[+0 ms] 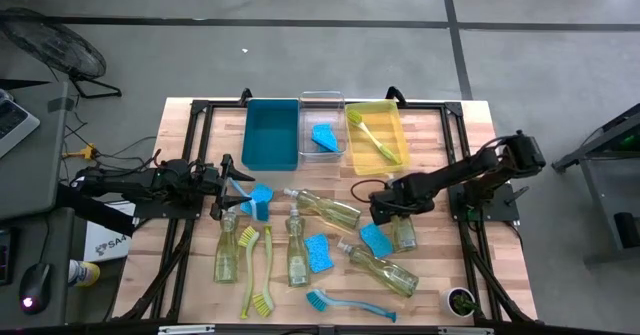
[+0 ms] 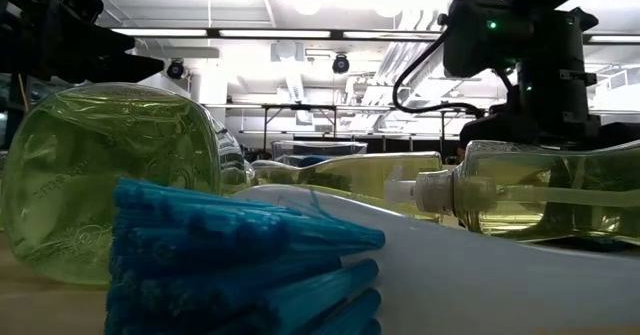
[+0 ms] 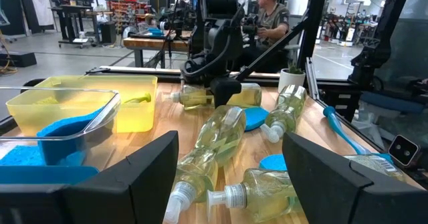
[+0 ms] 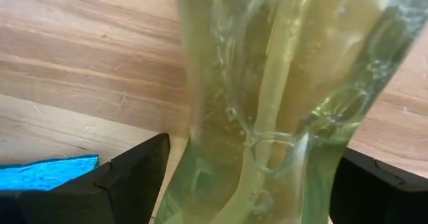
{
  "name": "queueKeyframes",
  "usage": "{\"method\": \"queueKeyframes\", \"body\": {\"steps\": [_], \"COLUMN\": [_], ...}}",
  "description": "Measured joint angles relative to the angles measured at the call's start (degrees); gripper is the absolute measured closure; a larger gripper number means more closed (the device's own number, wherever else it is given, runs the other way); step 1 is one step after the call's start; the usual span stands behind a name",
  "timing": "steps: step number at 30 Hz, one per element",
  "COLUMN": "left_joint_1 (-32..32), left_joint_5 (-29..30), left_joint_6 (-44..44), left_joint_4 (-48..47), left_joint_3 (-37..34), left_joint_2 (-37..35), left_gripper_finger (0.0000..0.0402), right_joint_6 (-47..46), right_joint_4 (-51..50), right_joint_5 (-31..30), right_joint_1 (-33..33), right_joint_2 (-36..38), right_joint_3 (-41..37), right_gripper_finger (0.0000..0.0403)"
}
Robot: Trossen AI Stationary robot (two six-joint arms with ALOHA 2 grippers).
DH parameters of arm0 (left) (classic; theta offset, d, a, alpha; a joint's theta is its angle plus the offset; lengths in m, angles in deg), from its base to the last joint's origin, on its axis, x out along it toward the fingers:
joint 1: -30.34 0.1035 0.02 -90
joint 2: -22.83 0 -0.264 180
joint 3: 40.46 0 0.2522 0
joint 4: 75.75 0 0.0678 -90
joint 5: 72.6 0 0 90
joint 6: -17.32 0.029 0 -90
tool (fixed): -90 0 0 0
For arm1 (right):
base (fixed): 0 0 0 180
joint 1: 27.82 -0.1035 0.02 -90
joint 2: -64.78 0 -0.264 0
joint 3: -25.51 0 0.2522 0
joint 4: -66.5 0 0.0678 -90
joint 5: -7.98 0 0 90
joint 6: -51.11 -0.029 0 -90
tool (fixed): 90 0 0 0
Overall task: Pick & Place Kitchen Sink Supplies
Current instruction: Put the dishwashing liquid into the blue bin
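Three bins stand side by side at the table's (image 1: 440,125) far edge. A sponge (image 1: 324,135) lies in the middle bin (image 1: 321,99) and a dish brush (image 1: 372,135) in the right bin (image 1: 395,110); the left bin (image 1: 271,133) sits beside them. Soap bottles, sponges and brushes lie scattered nearer the front. The right gripper (image 1: 388,208) straddles a soap bottle (image 1: 404,233), with a sponge (image 1: 376,240) just beside it. The left gripper (image 1: 228,187) is at the table's left, near another sponge (image 1: 258,200).

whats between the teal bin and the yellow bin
A clear bin sits between the teal bin and the yellow bin, with one blue sponge inside it; the high view shows this.
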Motion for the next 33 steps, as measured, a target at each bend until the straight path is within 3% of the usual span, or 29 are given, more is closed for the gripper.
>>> {"method": "queueKeyframes", "body": {"steps": [17, 23, 33], "left_joint_1": [0.0, 0.0, 0.0], "left_joint_5": [0.0, 0.0, 0.0], "left_joint_6": [0.0, 0.0, 0.0], "left_joint_4": [0.0, 0.0, 0.0], "left_joint_3": [0.0, 0.0, 0.0], "left_joint_2": [0.0, 0.0, 0.0], "left_gripper_finger": [0.0137, 0.0137, 0.0137], "right_joint_6": [5.0, 1.7, -8.2], "right_joint_4": [1.7, 2.2, 1.3], "right_joint_5": [6.6, 11.6, 11.5], "right_joint_1": [4.2, 3.6, -0.8], "right_joint_2": [2.0, 2.0, 2.1], "right_joint_3": [-0.1, 0.0, 0.0], "right_gripper_finger": [0.0067, 0.0068, 0.0069]}}
